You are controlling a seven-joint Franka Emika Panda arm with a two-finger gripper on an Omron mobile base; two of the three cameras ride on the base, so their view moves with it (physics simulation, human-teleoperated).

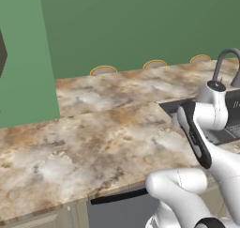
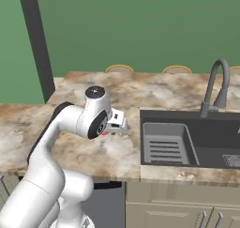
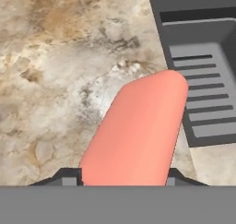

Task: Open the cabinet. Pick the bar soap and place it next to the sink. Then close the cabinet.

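Pink bar soap [image 3: 138, 131] over marbled counter, just beside dark sink [image 3: 203, 43].

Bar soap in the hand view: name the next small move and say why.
Probably lower it a little and let go. The pink bar soap sits between the gripper fingers over the marbled counter, just beside the sink edge, which is where it should end up.

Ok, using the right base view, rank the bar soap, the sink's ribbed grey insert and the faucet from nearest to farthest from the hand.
1. Bar soap: between the fingers of the hand, over the counter left of the sink.
2. Ribbed grey insert: in the basin's left half, just right of the hand.
3. Faucet: behind the basin, far right.
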